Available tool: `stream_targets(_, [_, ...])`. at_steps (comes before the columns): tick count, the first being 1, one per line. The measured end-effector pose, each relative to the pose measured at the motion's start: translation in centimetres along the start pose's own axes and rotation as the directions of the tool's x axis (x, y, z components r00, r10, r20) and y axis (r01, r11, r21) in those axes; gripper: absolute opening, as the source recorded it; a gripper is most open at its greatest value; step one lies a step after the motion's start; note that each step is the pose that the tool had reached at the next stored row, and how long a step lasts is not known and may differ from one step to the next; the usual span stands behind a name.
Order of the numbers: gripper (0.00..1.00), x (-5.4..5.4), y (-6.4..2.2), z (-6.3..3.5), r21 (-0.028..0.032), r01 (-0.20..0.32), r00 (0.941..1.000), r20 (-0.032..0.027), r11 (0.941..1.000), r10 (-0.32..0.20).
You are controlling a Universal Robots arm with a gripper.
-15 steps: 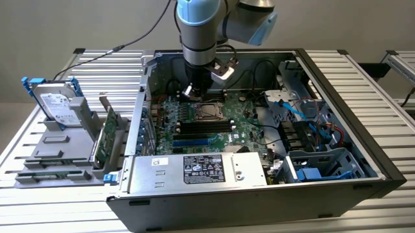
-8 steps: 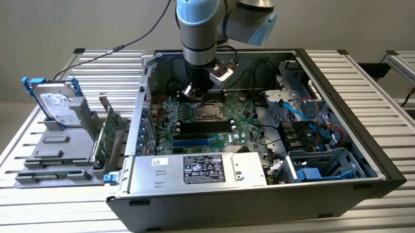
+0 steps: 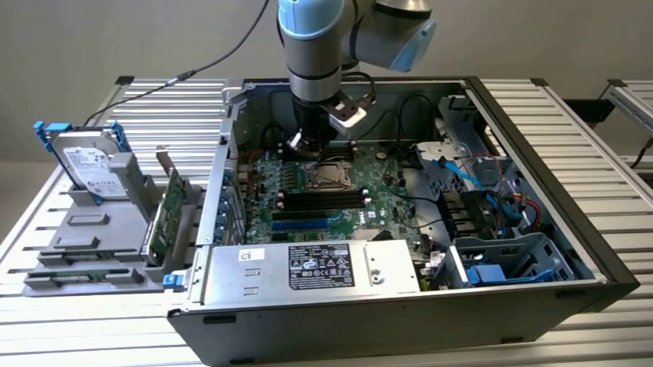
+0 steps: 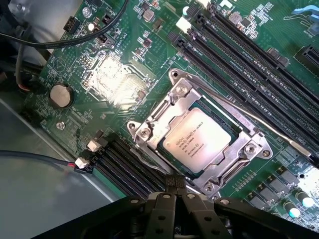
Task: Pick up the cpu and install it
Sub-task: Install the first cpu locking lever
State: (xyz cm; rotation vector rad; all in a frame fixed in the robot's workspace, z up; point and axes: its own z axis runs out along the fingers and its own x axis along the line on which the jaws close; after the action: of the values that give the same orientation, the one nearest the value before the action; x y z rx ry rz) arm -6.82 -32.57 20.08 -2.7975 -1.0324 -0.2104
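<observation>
Hovering with the gripper (image 4: 174, 186) clenched, fingers pressed together and grasping nothing. Pointing down just above the cpu (image 4: 199, 142), which is lying flat a little ahead of the fingertips, seated inside the metal socket frame (image 4: 152, 122) on the green motherboard (image 4: 124, 45). Further out are black memory slots (image 4: 239, 69) beyond the socket, all enclosed by the open computer case (image 3: 357, 329).

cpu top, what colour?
Dull silver with small dark print. The cpu shows best in the wrist view.
</observation>
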Motion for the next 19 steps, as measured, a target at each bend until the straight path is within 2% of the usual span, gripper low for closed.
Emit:
stream_targets(3, [0.11, 0.15, -0.11, 0.05, -0.0025, -0.012, 0.9999, -0.0007, 0.9999, 0.012])
stream_targets(8, [0.11, 0.43, -0.23, 0.13, -0.0081, -0.017, 0.9998, 0.0064, 0.9998, 0.017])
stream_targets(19, [0.11, 0.52, -0.25, 0.18, -0.0244, -0.082, 0.9966, 0.003, 0.9963, 0.082])
